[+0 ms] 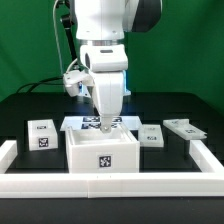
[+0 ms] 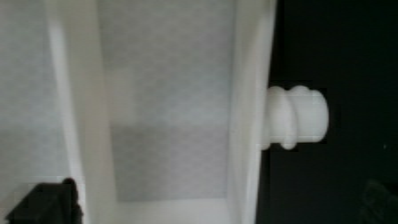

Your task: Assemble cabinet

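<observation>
Where our tool (image 1: 105, 124) hangs over the box shell (image 1: 101, 155), one block (image 1: 42, 133) lies well clear at the exterior view's left, a second block (image 1: 150, 136) opposite. Only the wrist view shows a ribbed knob (image 2: 299, 115) outside the wall. Our tool is fully open.

Box shell (image 1: 102, 150) between two blocks (image 1: 41, 134); marker board (image 1: 82, 123) apparently behind.

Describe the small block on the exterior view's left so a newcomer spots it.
Find the large white box shell at the front centre of the black table. On the exterior view's left of it stands a small white block, apart from the shell. It is the only loose part on that side.
</observation>
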Controlling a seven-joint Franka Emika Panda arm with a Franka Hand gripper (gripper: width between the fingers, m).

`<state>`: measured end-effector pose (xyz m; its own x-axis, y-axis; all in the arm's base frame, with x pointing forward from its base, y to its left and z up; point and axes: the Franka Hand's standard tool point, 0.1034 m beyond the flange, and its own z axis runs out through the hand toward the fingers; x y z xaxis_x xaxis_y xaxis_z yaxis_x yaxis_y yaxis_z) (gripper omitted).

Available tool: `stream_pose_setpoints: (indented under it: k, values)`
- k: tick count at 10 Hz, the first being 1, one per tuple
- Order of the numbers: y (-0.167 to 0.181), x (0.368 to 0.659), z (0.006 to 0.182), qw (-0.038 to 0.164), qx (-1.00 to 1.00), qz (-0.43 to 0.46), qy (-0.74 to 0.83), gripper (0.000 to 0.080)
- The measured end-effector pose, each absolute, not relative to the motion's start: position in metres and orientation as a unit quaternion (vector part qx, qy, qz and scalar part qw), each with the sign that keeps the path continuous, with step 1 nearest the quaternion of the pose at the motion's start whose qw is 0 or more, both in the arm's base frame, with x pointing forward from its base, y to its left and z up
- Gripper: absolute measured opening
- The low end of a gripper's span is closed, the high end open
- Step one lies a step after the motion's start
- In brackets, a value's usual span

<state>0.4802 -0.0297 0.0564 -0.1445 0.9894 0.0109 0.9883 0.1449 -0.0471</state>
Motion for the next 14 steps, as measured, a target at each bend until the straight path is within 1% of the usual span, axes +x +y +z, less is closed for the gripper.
stream_pose_setpoints:
  k: [3,7,8,9,11,12,13,14]
  values:
    - [-0.027,0.461,0.039,0.036,-0.653,0.024,-0.756,0.0798]
    - [-0.023,0.457,0.019,0.052,-0.659,0.032,-0.749,0.0798]
    - [-0.021,0.458,0.018,0.051,-0.665,0.032,-0.745,0.0673]
    - [-0.022,0.459,0.019,0.051,-0.667,0.032,-0.743,0.0673]
    - [-0.022,0.459,0.019,0.052,-0.667,0.033,-0.742,0.0398]
    - [-0.022,0.459,0.019,0.052,-0.667,0.033,-0.742,0.0398]
    - [-0.023,0.459,0.019,0.052,-0.668,0.033,-0.742,0.0214]
    - [-0.023,0.459,0.019,0.052,-0.668,0.033,-0.742,0.0083]
